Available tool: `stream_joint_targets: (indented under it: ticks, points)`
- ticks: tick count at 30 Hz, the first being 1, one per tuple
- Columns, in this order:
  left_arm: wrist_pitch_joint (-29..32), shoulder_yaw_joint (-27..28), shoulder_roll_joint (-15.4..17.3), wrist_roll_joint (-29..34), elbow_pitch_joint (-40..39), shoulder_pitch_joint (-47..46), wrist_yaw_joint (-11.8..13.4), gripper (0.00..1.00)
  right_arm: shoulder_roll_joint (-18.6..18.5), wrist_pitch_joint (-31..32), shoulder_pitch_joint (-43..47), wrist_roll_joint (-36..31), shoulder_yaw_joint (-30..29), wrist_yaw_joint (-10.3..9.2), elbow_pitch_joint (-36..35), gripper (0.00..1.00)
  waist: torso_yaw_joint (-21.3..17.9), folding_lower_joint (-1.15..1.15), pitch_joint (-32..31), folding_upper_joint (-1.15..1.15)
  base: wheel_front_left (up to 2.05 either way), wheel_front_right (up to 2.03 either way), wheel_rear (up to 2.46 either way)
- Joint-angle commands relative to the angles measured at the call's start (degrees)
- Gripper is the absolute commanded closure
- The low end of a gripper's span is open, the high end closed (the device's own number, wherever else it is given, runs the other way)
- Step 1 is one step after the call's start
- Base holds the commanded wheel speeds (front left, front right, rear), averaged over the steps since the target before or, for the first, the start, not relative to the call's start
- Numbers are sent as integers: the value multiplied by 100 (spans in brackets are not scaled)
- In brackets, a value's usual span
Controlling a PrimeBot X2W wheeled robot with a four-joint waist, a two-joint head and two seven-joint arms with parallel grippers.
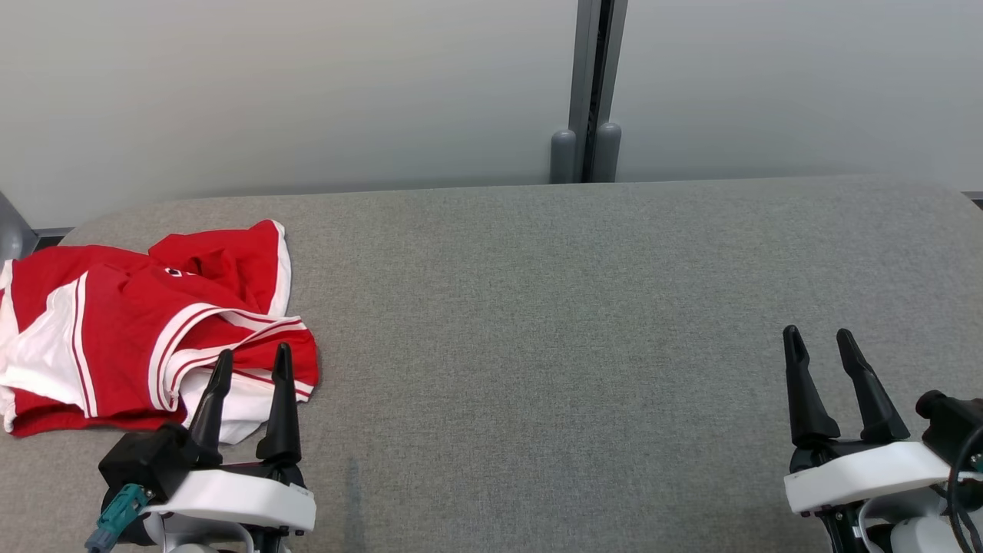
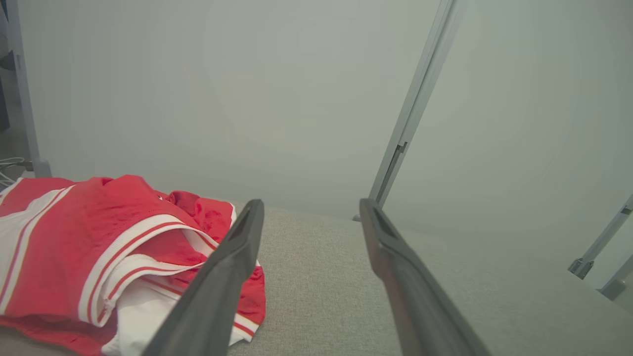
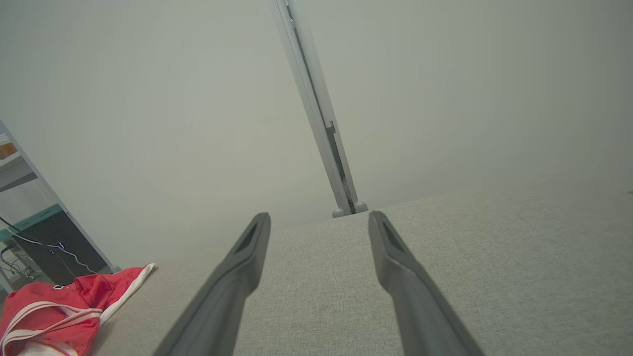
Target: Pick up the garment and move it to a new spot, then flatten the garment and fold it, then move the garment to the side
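Grey table (image 1: 537,307) bears crumpled garment (image 1: 146,322), both jaws gape empty, and right wrist view adds shelving (image 3: 20,173).

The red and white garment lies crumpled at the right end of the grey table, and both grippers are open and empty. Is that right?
Not the end: the head view shows the garment crumpled at the left end of the grey table. The left gripper and the right gripper are indeed open and empty.

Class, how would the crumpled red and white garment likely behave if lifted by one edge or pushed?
The red and white garment lies in soft folds, so it is probably floppy and would drape when lifted. Its thin layers suggest it is light. Pushed over the cloth-covered table, it would likely bunch.
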Motion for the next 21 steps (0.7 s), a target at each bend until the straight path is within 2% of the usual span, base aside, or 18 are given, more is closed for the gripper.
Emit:
stream_joint_targets:
  ticks: [1, 21]
  points:
    - [-49, -16, 30, 117, -8, -8, 28, 0, -47, -77, -35, -122, 30, 29, -4, 0, 2, 0, 5, 0, 0, 0, 0]
    - [-223, -53, 38, 871, 29, -62, 106, 0, -50, -325, -112, -906, 70, 32, 106, 0, 13, 0, 43, 0, 0, 0, 0]
